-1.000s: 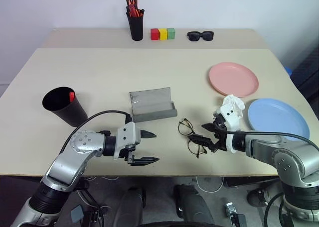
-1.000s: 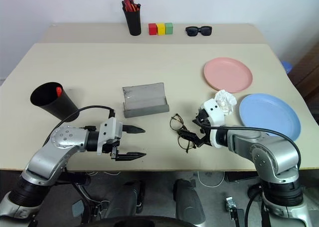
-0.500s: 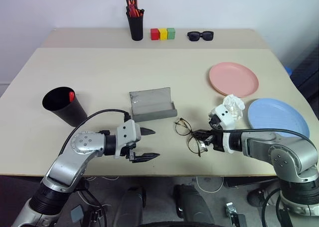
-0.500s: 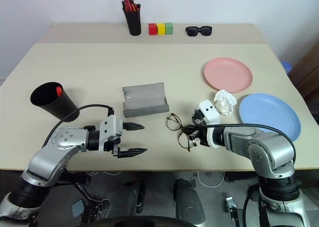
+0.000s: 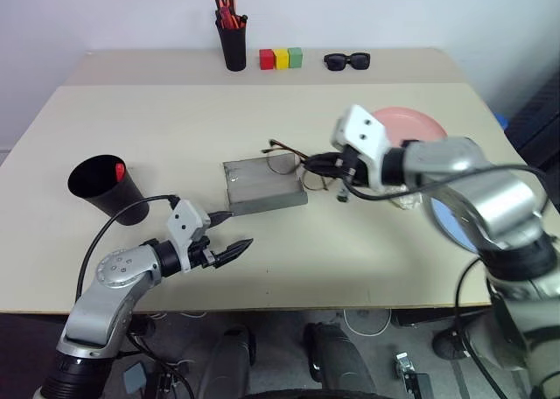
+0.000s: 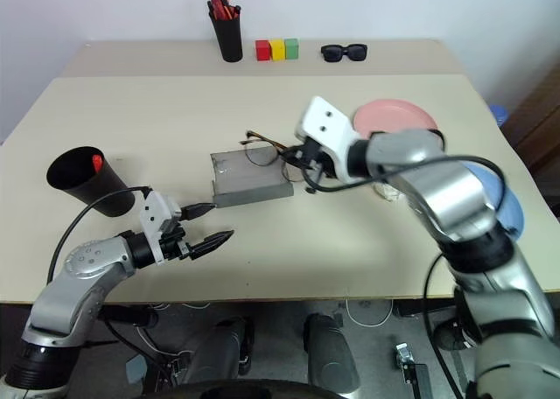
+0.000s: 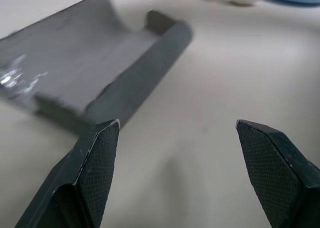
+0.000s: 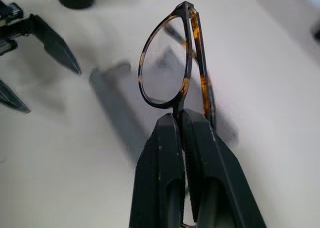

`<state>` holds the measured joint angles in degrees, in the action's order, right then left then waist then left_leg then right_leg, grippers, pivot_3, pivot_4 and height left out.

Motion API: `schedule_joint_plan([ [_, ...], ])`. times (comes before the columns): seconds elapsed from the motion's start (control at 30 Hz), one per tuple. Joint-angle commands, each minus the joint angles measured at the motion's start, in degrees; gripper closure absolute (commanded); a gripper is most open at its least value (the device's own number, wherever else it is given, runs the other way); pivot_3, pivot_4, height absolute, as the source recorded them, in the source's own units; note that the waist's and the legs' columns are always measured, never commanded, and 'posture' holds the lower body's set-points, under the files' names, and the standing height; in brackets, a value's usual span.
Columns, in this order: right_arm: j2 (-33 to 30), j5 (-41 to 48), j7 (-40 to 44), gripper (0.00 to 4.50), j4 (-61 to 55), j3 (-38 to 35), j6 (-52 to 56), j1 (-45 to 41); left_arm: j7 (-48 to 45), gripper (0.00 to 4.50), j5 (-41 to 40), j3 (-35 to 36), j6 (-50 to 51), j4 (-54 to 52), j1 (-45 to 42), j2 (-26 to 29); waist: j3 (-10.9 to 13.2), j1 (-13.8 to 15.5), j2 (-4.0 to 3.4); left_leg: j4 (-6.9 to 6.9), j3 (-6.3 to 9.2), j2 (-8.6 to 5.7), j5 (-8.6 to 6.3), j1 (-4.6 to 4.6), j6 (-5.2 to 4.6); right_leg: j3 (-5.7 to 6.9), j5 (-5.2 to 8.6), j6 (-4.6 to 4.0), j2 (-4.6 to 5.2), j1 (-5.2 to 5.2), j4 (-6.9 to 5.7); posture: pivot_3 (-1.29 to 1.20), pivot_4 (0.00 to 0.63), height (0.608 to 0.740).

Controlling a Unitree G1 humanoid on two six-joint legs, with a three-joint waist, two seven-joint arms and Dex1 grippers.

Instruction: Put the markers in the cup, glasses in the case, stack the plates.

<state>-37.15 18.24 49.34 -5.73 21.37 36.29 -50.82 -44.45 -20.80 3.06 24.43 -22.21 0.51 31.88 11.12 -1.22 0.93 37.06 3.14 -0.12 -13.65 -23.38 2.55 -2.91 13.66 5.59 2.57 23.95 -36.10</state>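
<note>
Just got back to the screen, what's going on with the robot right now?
The right claw is shut on the thin dark wire-rimmed glasses, holding them in the air over the open grey felt case. The left claw is open and empty, low over the table just in front of the case. A red marker already sits in the black conical cup. The salmon pink plate isn't stacked yet.

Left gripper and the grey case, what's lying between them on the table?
Nothing: the left wrist view shows bare tabletop between the open left gripper and the grey case.
</note>
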Motion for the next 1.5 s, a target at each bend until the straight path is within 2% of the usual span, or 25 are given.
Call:
schedule_joint_plan([
  [0.03, 4.88, -7.47, 6.63, 4.47, 14.44, 5.18, -13.2, -6.25, 1.78, 0.65, -0.67, 2.4, -0.18, -2.61, 1.13, 0.47, 0.0, 0.1, 0.0, 0.0, 0.02, -0.01, 0.0, -0.02, 0.0, 0.01, 0.0, 0.01, 0.01, 0.0, 0.0, 0.0, 0.15, 0.74],
  [0.2, 11.48, -13.87, 13.17, 4.47, 33.06, 8.04, -26.45, -11.99, 4.63, 0.65, -1.25, 4.28, 0.23, -5.82, 4.01, 0.17, 0.01, 0.14, 0.0, -0.02, 0.01, -0.02, 0.0, -0.03, 0.0, 0.01, -0.06, 0.08, 0.05, 0.05, -0.03, 0.0, 0.15, 0.74],
  [0.47, 14.35, -17.05, 20.18, 4.47, 40.21, 6.96, -32.35, -11.15, 7.14, 0.65, -0.7, 4.79, -1.98, -6.33, 7.58, -0.56, 0.02, 0.04, -0.02, -0.05, 0.04, -0.02, 0.0, -0.01, 0.01, 0.02, -0.05, 0.01, 0.05, 0.08, -0.08, 0.0, 0.15, 0.74],
  [0.6, 14.61, -17.13, 21.36, 3.08, 38.93, 5.71, -32.22, -10.17, 7.78, 0.65, -1.42, 5.25, -1.75, -6.74, 7.53, -0.17, 0.02, 0.07, -0.02, -0.05, 0.03, -0.02, 0.0, -0.01, 0.02, 0.02, -0.05, 0.0, 0.05, 0.09, -0.09, 0.0, 0.15, 0.74],
  [0.7, 15.61, -17.79, 17.33, 1.58, 39.08, 3.16, -32.02, -10.8, 8.52, 0.65, -2.7, 5.82, -0.69, -6.43, 5.66, -0.41, 0.02, 0.03, -0.02, -0.05, 0.03, -0.02, 0.0, -0.01, 0.02, 0.01, -0.06, -0.01, 0.05, 0.09, -0.09, 0.0, 0.15, 0.74],
  [0.77, 15.88, -17.75, 15.53, 1.58, 38.27, 1.51, -31.44, -10.91, 9.6, 0.65, -3.94, 6.23, 1.05, -5.81, 3.61, -0.97, 0.02, 0.14, -0.02, -0.05, 0.04, -0.02, 0.01, -0.02, 0.03, 0.02, -0.06, -0.02, 0.04, 0.11, -0.11, 0.0, 0.15, 0.74],
  [0.87, 14.92, -17.33, 12.84, 1.58, 33.47, -1.31, -29.09, -9.03, 12.52, 0.65, -6.27, 6.12, 5.57, -3.55, -2.51, -2.8, 0.02, 0.36, -0.02, -0.04, 0.06, -0.05, 0.02, -0.02, 0.05, 0.02, -0.1, 0.05, 0.05, 0.1, -0.12, 0.0, 0.15, 0.74],
  [0.97, 12.74, -16.44, 11.66, 1.54, 23.62, -3.62, -25.29, -3.63, 14.97, 1.47, -4.99, 3.75, 8.61, 0.31, -10.05, -4.39, -0.01, 0.69, 0.03, -0.02, 0.15, -0.1, 0.02, -0.02, 0.06, 0.07, -0.18, 0.19, 0.05, 0.04, -0.12, 0.0, 0.15, 0.74],
  [1.07, 10.0, -15.32, 9.26, 1.54, 9.66, -6.41, -19.25, 5.54, 19.0, 2.95, -2.04, 0.98, 11.39, 9.36, -22.5, -7.25, 0.0, 0.75, 0.03, -0.02, 0.23, -0.16, 0.02, -0.02, 0.06, 0.12, -0.19, 0.21, 0.06, -0.03, -0.12, 0.0, 0.15, 0.74],
  [1.23, 7.84, -14.59, 3.21, 1.54, -9.74, -10.19, -10.63, 20.57, 27.91, 2.95, -0.51, 2.41, 19.76, 30.29, -44.11, -13.79, 0.04, 0.74, 0.11, 0.09, 0.28, -0.2, 0.04, -0.04, 0.07, 0.17, -0.2, 0.27, 0.05, -0.09, -0.11, 0.0, 0.15, 0.74],
  [1.4, 8.11, -15.63, -4.07, 1.54, -22.45, -12.41, -7.82, 33.14, 25.62, 2.95, 3.14, -1.54, 21.67, 52.27, -59.68, -15.67, 0.04, -0.02, 0.1, -0.04, 0.25, -0.19, 0.04, 0.01, 0.06, 0.13, -0.2, 0.32, -0.01, -0.03, -0.15, 0.0, 0.15, 0.74],
  [1.5, 8.01, -15.74, -6.81, 1.54, -26.07, -12.85, -5.72, 36.4, 24.26, 2.95, 4.88, -1.82, 21.4, 64.24, -65.63, -16.38, 0.04, -0.09, 0.11, -0.02, 0.21, -0.19, 0.04, 0.0, 0.07, 0.11, -0.19, 0.32, -0.03, 0.01, -0.16, 0.0, 0.15, 0.74],
])
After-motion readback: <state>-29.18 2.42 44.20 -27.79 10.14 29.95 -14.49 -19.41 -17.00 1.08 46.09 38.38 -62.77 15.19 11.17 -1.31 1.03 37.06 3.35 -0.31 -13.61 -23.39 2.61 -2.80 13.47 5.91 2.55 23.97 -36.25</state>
